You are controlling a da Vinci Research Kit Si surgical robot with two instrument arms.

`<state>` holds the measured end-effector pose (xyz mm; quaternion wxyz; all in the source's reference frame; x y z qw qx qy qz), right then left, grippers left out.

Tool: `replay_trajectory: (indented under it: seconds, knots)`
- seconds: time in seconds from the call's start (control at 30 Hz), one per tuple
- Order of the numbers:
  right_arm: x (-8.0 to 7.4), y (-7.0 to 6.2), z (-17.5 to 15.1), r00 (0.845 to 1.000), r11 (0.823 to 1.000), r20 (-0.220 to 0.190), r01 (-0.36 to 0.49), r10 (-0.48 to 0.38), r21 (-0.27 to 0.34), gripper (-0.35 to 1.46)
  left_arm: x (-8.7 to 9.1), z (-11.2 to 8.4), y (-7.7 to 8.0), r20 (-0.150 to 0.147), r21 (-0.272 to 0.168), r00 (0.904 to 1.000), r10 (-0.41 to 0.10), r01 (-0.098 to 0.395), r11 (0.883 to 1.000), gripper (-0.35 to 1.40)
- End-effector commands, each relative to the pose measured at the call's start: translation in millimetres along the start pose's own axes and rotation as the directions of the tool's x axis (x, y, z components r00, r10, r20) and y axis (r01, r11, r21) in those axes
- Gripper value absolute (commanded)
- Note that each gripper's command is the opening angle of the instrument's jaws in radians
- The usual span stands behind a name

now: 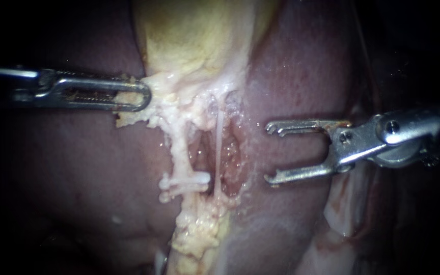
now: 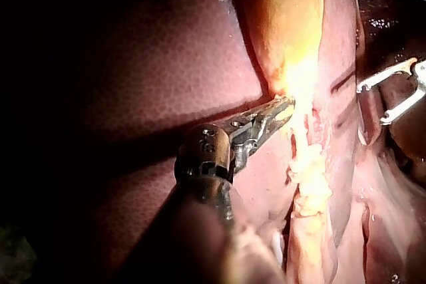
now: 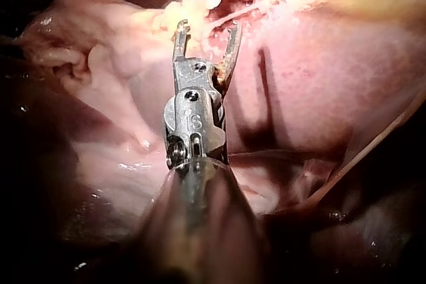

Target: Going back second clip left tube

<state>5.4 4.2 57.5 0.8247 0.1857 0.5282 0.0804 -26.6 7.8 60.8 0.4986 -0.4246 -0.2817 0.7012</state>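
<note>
Your left instrument (image 1: 141,95) comes in level from the left with its wrist straight. Its claw lies closed, the two jaws flat together. It seems to be pinching pale tissue (image 1: 128,118) at the tip, though glare in your left wrist view washes that spot out. Your right instrument (image 1: 271,153) reaches in from the right, sloping slightly down toward its tip. Its claw is spread wide like a fork, both hooked jaws apart and holding nothing.
</note>
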Motion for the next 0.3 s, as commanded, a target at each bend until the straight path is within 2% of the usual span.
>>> replay_trajectory:
  seconds: [0.03,0.23,0.3]
  knots:
    - [0.0,0.0,0.0,1.0,1.0,0.0,0.0,0.0,0.0,0.5,0.0,0.0,0.0,0.001,0.0,1.0,0.0,0.0,1.0,-0.35]
    - [0.0,-0.1,0.0,1.0,1.0,-0.002,0.0,0.0,0.009,0.5,0.0,0.0,0.0,0.001,0.0,1.0,0.0,0.0,1.0,-0.35]
    - [0.1,-0.2,0.2,1.0,1.0,-0.006,0.002,-0.001,0.029,0.5,0.0,-0.2,0.0,0.002,-0.001,1.0,0.0,0.0,1.0,-0.35]
